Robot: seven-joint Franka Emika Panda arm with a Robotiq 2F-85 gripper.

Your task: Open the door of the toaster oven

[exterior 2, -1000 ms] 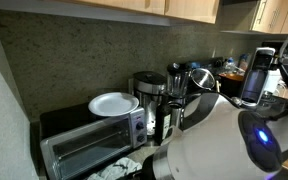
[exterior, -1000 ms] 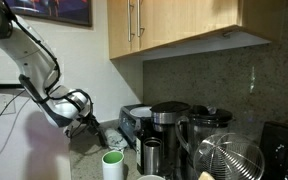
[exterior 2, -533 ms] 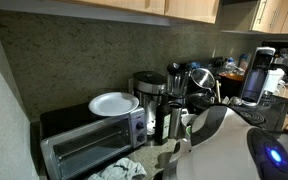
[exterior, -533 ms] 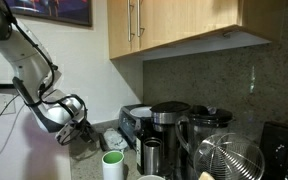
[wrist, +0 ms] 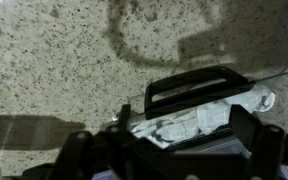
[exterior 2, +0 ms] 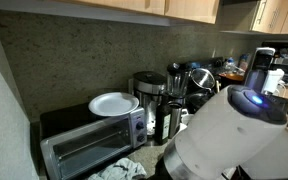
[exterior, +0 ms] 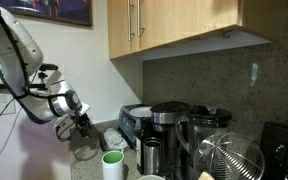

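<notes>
The toaster oven [exterior 2: 92, 138] is a small dark box with a silvery front, and a white plate [exterior 2: 114, 103] rests on it. It also shows in an exterior view [exterior: 134, 121], beside the coffee maker [exterior: 169, 128]. In the wrist view its door [wrist: 199, 112] lies below me. A separate black-handled object [wrist: 197, 84] is on the speckled counter, and crumpled white material shows at the glass. The door looks closed. My gripper [wrist: 167, 132] is open and empty, above the door and apart from it. In an exterior view the gripper [exterior: 80, 121] is raised beside the oven.
A green cup [exterior: 113, 165] stands on the counter in front of the appliances. A blender jar [exterior: 206, 128] and a wire basket [exterior: 229, 160] stand past the coffee maker. Wooden cabinets [exterior: 174, 25] hang above. The robot's white body [exterior 2: 234, 140] fills the foreground.
My gripper has moved a little, at about the same height. The robot's white body has shifted across the foreground of the other exterior view.
</notes>
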